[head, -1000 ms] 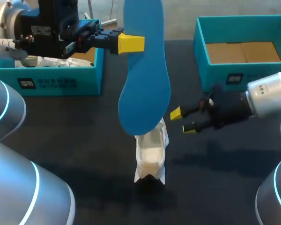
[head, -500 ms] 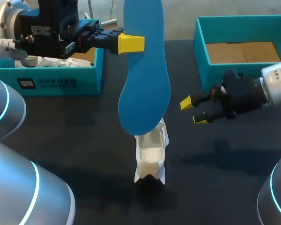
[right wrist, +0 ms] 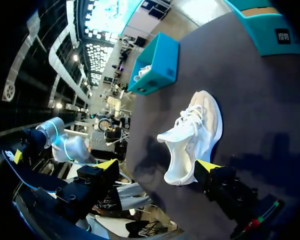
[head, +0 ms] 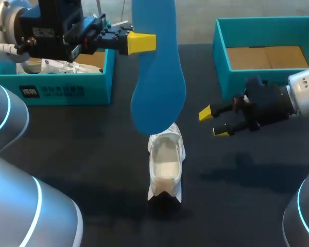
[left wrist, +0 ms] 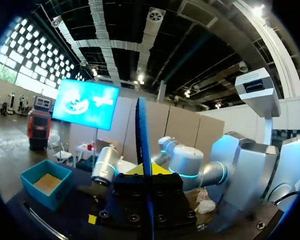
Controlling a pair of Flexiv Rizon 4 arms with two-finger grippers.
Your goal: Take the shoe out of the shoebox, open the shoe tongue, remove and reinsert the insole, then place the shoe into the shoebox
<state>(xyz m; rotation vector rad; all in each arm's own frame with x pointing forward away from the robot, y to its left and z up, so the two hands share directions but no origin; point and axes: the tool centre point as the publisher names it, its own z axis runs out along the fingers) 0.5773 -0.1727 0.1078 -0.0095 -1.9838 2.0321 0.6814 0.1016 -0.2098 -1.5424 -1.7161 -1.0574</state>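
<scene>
Hanging from the left claw (head: pixel 144 43), the blue insole (head: pixel 159 82) is pinched near its upper part, with the yellow fingers pressed flat against both of its faces. In the left wrist view it runs edge-on straight out between those fingers. Its long body drops down from the claw, and its rounded lower end sits just over the far end of the white shoe (head: pixel 166 164); whether the two touch cannot be told. The shoe stands upright on its sole on the dark table (head: pixel 92 154), below the left claw and apart from it. The right claw (head: pixel 213 123) hovers beside the shoe with its fingers spread apart and gripping nothing. From its own wrist view the shoe lies just ahead of the gap between the two yellow tips, and neither tip touches it. A teal shoebox (head: pixel 51 87) sits under and behind the left claw with something white inside. A second teal shoebox (head: pixel 237 77) stands just behind the right claw, its brown cardboard floor showing.
</scene>
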